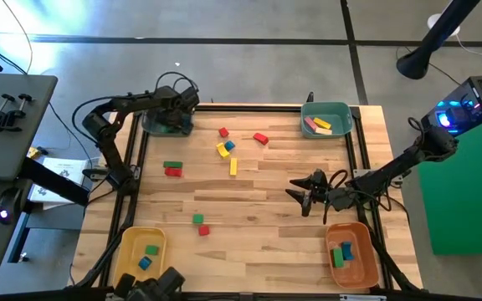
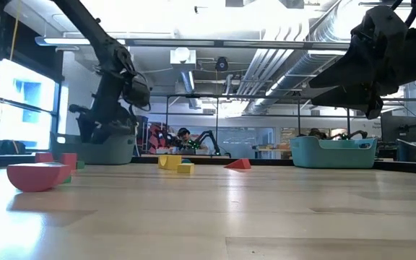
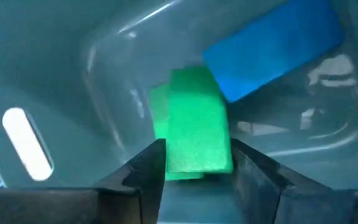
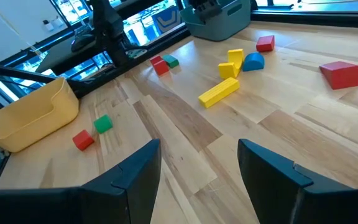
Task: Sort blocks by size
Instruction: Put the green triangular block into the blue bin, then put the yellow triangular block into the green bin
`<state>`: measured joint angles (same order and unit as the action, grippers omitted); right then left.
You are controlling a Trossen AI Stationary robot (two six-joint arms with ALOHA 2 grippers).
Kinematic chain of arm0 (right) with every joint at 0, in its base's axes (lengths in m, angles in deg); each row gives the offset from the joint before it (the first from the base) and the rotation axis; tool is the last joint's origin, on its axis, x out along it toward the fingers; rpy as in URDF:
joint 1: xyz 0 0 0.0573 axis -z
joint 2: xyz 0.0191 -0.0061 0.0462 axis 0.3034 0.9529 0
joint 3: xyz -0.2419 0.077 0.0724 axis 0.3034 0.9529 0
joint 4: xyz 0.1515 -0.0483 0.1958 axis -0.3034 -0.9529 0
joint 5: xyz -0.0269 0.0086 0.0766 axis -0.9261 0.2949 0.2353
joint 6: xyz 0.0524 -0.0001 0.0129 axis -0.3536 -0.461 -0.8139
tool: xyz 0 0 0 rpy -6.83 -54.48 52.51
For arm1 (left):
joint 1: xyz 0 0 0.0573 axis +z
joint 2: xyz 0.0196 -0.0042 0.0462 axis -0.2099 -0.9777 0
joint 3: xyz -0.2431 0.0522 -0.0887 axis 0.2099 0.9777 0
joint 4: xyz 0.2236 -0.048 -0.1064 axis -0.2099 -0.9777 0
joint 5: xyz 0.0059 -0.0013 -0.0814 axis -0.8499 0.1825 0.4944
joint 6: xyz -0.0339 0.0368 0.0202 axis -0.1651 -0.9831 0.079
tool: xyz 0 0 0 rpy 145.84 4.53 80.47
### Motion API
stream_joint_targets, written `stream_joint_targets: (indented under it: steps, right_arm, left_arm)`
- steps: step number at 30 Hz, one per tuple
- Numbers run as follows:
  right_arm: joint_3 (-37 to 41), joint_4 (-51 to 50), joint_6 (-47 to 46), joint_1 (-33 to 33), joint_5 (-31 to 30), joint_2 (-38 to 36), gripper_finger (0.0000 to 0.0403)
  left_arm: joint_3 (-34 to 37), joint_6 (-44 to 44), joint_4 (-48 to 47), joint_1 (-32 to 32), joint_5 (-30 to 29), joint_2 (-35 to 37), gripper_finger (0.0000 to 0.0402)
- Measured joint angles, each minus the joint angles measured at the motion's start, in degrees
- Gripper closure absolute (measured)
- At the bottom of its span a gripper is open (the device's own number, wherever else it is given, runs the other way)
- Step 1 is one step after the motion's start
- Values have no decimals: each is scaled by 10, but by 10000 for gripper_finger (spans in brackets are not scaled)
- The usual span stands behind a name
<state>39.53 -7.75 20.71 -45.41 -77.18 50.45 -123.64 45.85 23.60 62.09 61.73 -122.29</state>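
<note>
My left gripper [image 3: 197,163] reaches down into the teal bin [image 1: 164,123] at the table's far left and is opening around a green block [image 3: 196,118]. A blue block [image 3: 272,53] lies in that bin just beyond it. My right gripper [image 1: 308,194] hangs open and empty above the table's right middle, and also shows in its own wrist view [image 4: 197,168]. Loose blocks lie on the table: red [image 1: 261,138], red [image 1: 223,132], yellow and blue [image 1: 225,148], a yellow bar [image 1: 233,166], green and red [image 1: 172,169], green [image 1: 197,219], red [image 1: 203,230]. My left gripper's two opening fingers stand at the green block's two long sides [image 3: 173,155], near the block's near end. The fingers come from above into the bin and lie along the block. I cannot tell whether the block rests on the bin's floor.
A second teal bin [image 1: 325,109] at the far right holds pink and yellow blocks. A yellow bin [image 1: 128,242] at the near left and an orange bin [image 1: 362,238] at the near right each hold green and blue blocks. Bare wood lies in the table's middle.
</note>
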Motion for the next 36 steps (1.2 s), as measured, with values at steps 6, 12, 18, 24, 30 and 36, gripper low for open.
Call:
stream_joint_targets:
  steps: [6, 12, 18, 24, 30, 36]
  right_arm:
    - [0, 0, -5, 0, 0, 0, 194]
    - [0, 0, -26, 0, -2, -1, 194]
    - [-43, -18, 45, 41, -4, -88, 194]
    - [-198, -266, 119, 84, 36, -171, 194]
    - [-333, -523, 119, 117, 42, -136, 194]
    - [-343, -593, 122, 144, 133, -91, 194]
  left_arm:
    - [-18, -31, 5, 1, 7, 24, 210]
    - [-57, -39, -40, -2, 1, 93, 178]
    - [-58, -27, -12, -55, 26, 210, 173]
    - [-27, -47, 120, -185, 28, 307, 172]
    - [76, -80, 350, -325, 29, 359, 172]
    - [198, -108, 576, -421, 31, 361, 172]
